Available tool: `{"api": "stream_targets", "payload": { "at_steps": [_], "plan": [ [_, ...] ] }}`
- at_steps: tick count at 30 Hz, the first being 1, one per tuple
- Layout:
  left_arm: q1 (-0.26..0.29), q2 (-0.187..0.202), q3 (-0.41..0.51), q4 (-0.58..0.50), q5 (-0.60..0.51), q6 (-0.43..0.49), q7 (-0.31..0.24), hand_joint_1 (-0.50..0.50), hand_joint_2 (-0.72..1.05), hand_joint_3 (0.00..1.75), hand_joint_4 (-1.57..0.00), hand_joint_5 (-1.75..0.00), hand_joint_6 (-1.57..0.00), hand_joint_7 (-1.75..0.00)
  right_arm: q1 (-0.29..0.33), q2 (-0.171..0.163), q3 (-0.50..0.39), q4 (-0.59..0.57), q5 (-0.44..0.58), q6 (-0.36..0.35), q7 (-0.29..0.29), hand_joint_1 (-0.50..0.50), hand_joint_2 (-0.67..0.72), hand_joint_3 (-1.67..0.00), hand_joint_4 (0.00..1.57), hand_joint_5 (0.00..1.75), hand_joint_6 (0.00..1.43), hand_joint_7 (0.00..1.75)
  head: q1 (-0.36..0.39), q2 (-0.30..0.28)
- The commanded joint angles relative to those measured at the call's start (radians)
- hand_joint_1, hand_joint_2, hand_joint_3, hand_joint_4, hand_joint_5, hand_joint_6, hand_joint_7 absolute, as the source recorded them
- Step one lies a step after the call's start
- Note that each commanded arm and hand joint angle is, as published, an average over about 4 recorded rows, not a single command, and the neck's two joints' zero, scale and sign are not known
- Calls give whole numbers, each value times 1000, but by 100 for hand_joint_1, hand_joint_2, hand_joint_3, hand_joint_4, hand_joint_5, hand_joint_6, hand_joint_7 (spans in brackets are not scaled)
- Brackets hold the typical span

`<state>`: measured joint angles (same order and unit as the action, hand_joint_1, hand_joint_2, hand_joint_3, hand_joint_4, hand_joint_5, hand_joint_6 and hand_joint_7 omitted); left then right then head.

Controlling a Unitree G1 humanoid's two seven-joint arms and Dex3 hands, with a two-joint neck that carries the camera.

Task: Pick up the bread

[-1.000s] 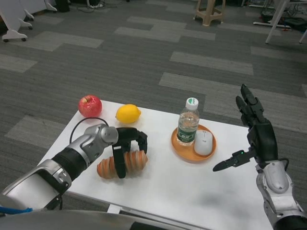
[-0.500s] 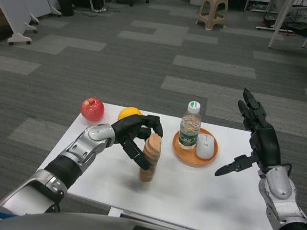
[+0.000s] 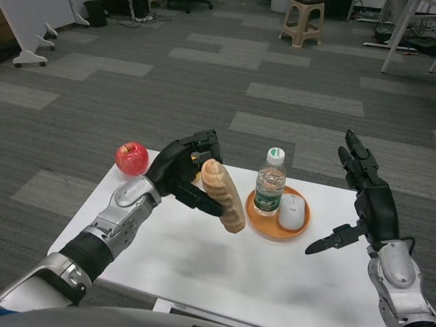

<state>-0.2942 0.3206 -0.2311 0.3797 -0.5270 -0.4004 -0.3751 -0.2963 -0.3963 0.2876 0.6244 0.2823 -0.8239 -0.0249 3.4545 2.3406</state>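
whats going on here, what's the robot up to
The left robot hand is holding the bread in the air above the white table. The right robot hand is open and holds nothing. An apple sits at the far left corner, and an orange plate carries a water bottle and a white mouse.

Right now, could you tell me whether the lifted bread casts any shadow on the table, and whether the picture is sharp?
Head view: a soft, diffuse shadow lies on the white table below the bread held in the left hand; the picture is sharp, without glare.
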Motion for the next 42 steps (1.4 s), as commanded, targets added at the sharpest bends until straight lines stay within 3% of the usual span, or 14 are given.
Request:
{"api": "stream_targets", "payload": {
  "at_steps": [1, 13, 19, 42],
  "plan": [
    [11, 3, -4, -48, -27, -23, 16, 50, 34, 7, -86, -175, -87, -168, -4, 2, -4, -15, 9, 0, 0, -8, 15, 0, 0, 0, 0, 0, -2, 2],
    [40, 34, 53, -216, -27, -23, 54, 50, 34, 9, -90, -175, -89, -168, -4, 7, 1, -21, 9, 0, 0, -8, 15, 0, 0, 0, 0, 0, 1, 16],
    [72, 46, 89, -262, -27, -19, 66, 50, 43, 9, -94, -175, -92, -168, -5, 8, 4, -25, 8, 0, 0, -8, 15, 0, 0, 0, 0, 0, 10, 26],
    [119, 78, 134, -308, -18, 8, 71, 50, 43, 4, -97, -175, -92, -168, -12, 20, 8, -39, 8, 0, 0, -8, 15, 0, 0, 0, 0, 0, 15, 30]
  ]
}}
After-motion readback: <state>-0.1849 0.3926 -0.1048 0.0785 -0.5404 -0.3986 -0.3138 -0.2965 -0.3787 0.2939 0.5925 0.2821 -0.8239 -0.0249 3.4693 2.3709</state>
